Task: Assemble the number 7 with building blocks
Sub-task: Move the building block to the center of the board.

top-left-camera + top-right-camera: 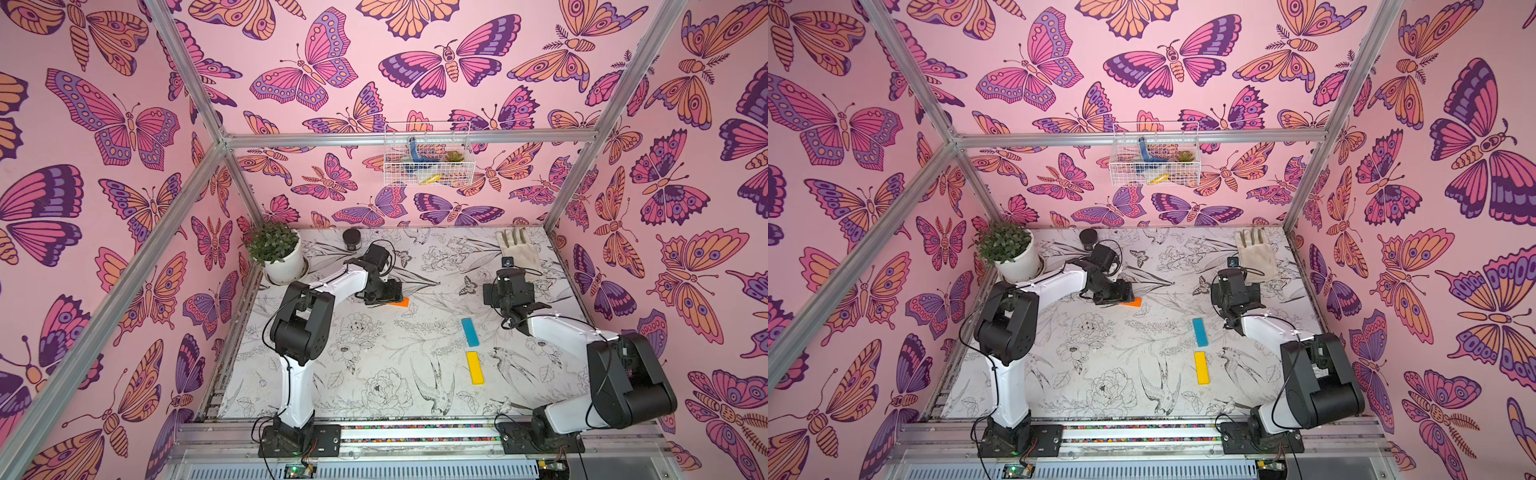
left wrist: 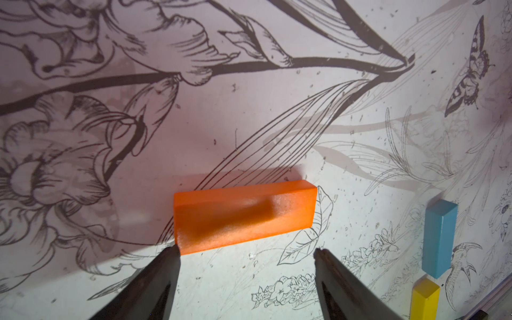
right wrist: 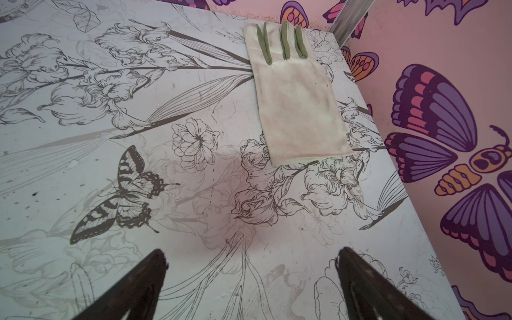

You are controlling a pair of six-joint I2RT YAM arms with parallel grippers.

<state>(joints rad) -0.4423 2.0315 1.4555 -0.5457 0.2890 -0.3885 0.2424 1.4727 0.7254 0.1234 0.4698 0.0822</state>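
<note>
The orange block [image 2: 243, 216] lies on the patterned table [image 1: 374, 374] at the back left, half hidden under my left gripper [image 1: 388, 300] in both top views. In the left wrist view the left gripper [image 2: 246, 249] spans the block lengthwise, one fingertip [image 2: 174, 252] near one short end and the other near the opposite end: open, not shut on it. The light blue block [image 1: 470, 331] and the yellow block [image 1: 475, 367] lie end to end right of centre with a small gap, also seen as blue [image 2: 439, 238] and yellow [image 2: 424, 299]. My right gripper [image 3: 252, 257] hovers open over bare table.
A pale glove [image 1: 517, 247] lies at the back right, just beyond the right gripper. A potted plant [image 1: 278, 253] and a small dark jar [image 1: 352, 239] stand at the back left. A wire basket [image 1: 428, 160] hangs on the back wall. Pink walls enclose the table.
</note>
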